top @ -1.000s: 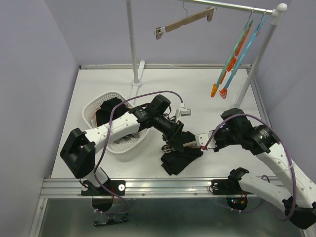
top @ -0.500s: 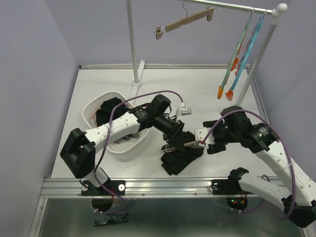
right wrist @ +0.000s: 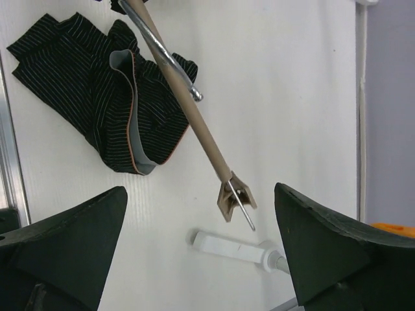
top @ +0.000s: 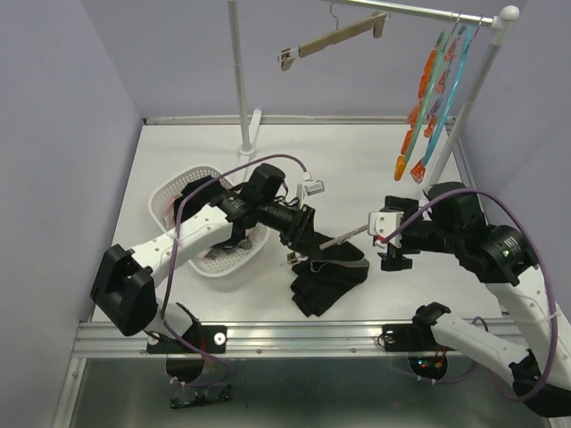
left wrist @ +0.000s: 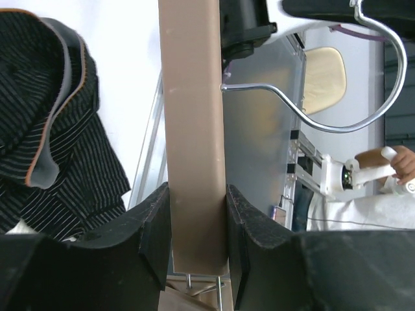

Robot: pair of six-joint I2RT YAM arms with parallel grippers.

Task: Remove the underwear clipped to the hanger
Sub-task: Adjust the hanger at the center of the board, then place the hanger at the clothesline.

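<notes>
Table, white, fills the middle of the overhead view between pale lilac walls. Clothes rack: its white post rises at upper centre and its rail crosses the upper right corner. On the rail hang a bare wooden hanger and, further right, a bunch of orange and teal plastic hangers. Left arm reaches from lower left toward centre; right arm bends in from lower right. Laundry basket, white and perforated, stands left of centre, partly under the left arm, with dark garments inside. Boxer shorts, black with fine pinstripes and a grey waistband edged in orange, lie crumpled on the table just below centre, between the two grippers. Wooden clip hanger slants above the shorts; its metal hook shows in the left wrist view. Left gripper: jaws closed on the hanger's bar. The clip at the hanger's free end holds nothing; whether the other end grips the shorts cannot be told. Right gripper: jaws spread wide and empty, just right of that free end and not touching it.
</notes>
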